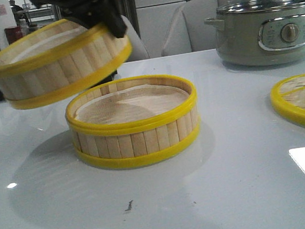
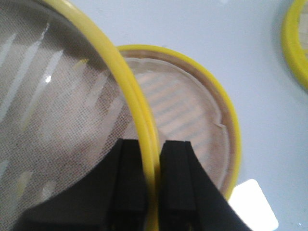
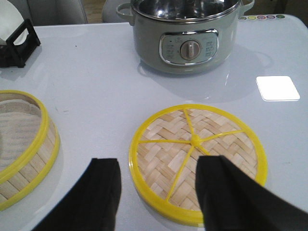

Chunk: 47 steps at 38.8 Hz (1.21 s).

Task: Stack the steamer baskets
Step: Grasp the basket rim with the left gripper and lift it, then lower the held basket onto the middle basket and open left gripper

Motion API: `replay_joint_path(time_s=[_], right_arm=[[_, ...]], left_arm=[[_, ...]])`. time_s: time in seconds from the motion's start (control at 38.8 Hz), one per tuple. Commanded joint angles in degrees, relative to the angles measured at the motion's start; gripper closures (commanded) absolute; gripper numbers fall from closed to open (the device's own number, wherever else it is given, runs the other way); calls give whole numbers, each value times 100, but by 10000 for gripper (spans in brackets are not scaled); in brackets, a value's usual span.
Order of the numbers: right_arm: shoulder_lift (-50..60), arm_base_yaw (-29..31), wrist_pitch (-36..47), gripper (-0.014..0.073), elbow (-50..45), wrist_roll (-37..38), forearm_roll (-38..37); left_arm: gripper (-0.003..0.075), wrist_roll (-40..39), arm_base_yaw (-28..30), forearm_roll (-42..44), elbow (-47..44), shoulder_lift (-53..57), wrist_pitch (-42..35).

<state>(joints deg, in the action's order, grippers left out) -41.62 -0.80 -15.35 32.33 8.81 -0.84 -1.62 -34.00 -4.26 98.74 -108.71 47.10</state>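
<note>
1. Gripping the rim of one steamer basket (image 1: pixel 57 63), my left gripper (image 2: pixel 153 166) has its two black fingers (image 2: pixel 132 178) pinched on either side of the yellow wall, one inside and one outside.
2. I see that held basket in the air, tilted, its lower edge hanging above the left rim of the second steamer basket (image 1: pixel 135 123) without touching it in the front view.
3. That second basket sits flat on the white table (image 1: pixel 167 205), white liner showing inside; in the left wrist view it lies partly under the lifted one.
4. My right gripper (image 3: pixel 159 192) hangs wide, jaws apart and holding nothing, over the near edge of the woven bamboo lid (image 3: pixel 197 156).
5. I see the lid lying flat on the table, well to the right of the resting basket.
6. Behind the lid stands the grey-green electric pot (image 1: pixel 266 24) with its glass cover on.
7. At the far left of the table I make out a black holder (image 3: pixel 19 45) with something white in it.
</note>
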Motion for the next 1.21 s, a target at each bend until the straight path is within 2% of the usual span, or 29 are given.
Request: replay_joint_path(time_s=[0.0, 0.1, 0.26, 0.64, 1.18], right_arm=[[6, 24, 421, 129, 222, -49, -77], [6, 24, 421, 129, 222, -49, -77], [6, 24, 421, 129, 222, -49, -77], [6, 24, 421, 129, 222, -49, -77], [6, 24, 421, 129, 222, -49, -77]], left_arm=[[634, 15, -424, 21, 263, 124, -285], [634, 15, -791, 21, 263, -109, -418], [634, 15, -1008, 21, 263, -361, -691], [634, 15, -1008, -1, 470, -489, -985], [634, 15, -1008, -1, 516, -642, -827]])
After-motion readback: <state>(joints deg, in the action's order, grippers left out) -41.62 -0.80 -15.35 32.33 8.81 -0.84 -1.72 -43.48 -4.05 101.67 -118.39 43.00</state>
